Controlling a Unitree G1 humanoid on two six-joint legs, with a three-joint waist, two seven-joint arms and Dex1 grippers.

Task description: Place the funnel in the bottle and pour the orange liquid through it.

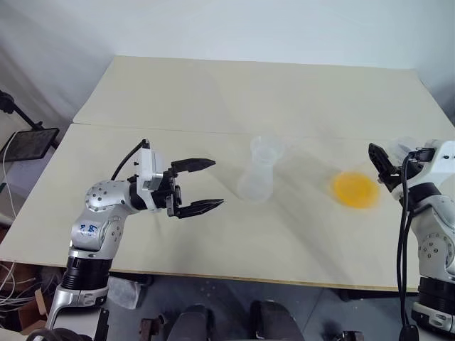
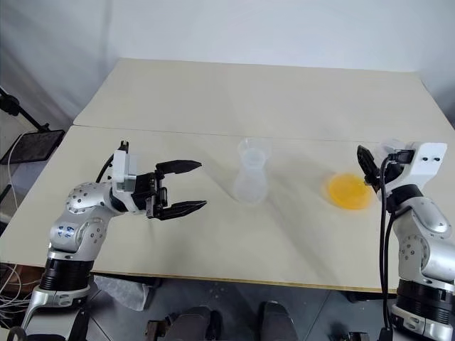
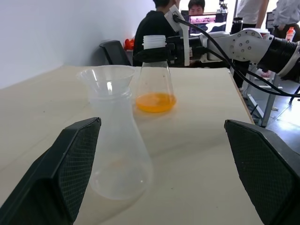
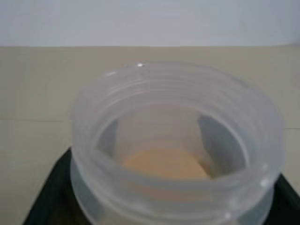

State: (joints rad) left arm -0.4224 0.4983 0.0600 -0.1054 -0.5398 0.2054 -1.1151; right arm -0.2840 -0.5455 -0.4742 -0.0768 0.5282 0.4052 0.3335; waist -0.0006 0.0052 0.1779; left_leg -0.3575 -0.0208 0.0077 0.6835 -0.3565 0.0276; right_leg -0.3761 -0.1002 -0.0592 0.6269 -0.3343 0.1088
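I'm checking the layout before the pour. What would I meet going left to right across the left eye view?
left gripper → funnel seated in the bottle → orange liquid → right gripper

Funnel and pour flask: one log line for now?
funnel: seated in bottle | right pincer: shut on large flask neck | orange liquid: unpoured | left pincer: open

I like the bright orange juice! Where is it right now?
The orange liquid sits in the bottom of the larger flask on the table's right side, beside the bottle with the funnel; the right gripper is shut on its neck.
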